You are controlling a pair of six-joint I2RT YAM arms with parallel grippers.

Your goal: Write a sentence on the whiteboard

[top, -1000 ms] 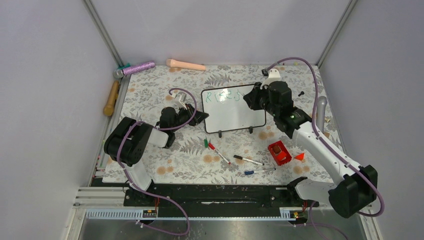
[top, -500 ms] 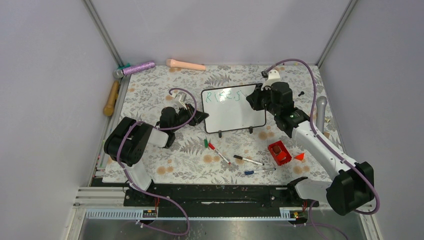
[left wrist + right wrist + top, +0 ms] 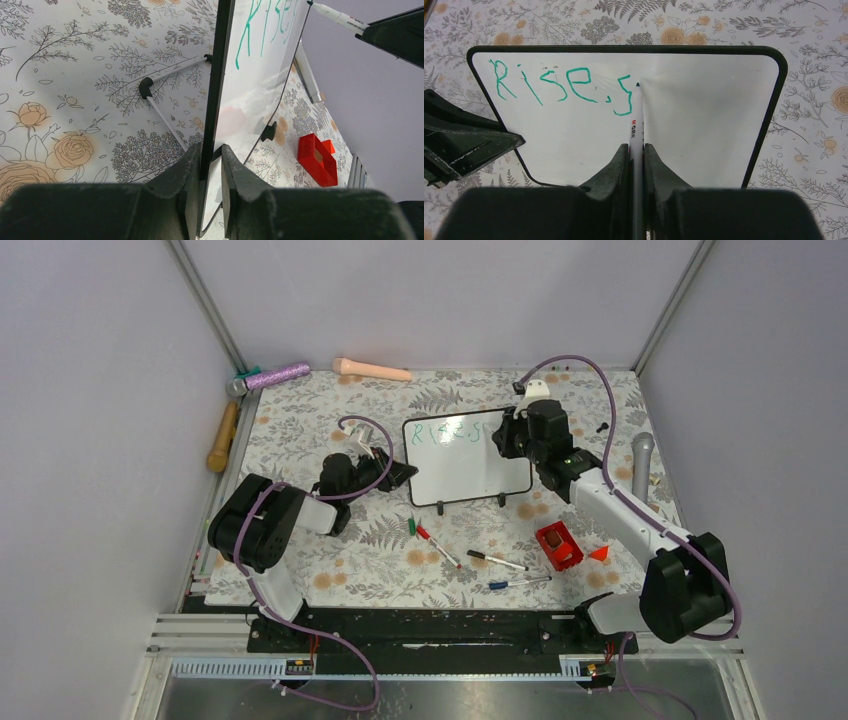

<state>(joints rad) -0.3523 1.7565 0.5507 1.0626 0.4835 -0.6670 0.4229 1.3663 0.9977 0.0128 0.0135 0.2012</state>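
The whiteboard stands upright mid-table on its black feet; it also shows in the right wrist view and edge-on in the left wrist view. Green writing on it reads "Rise, s" along the top line. My left gripper is shut on the board's left edge. My right gripper is shut on a white green-tipped marker. The marker's tip is at the board, just right of the "s". In the top view the right gripper sits at the board's upper right.
Loose markers and a green cap lie in front of the board. A red box and a red triangle lie front right. A microphone, a pink handle, a purple tool and a wooden handle line the edges.
The right arm's elbow has swung and its gripper shifted slightly along the board's top right. The "s" was already there after "Rise,". The left arm and board have stayed still.
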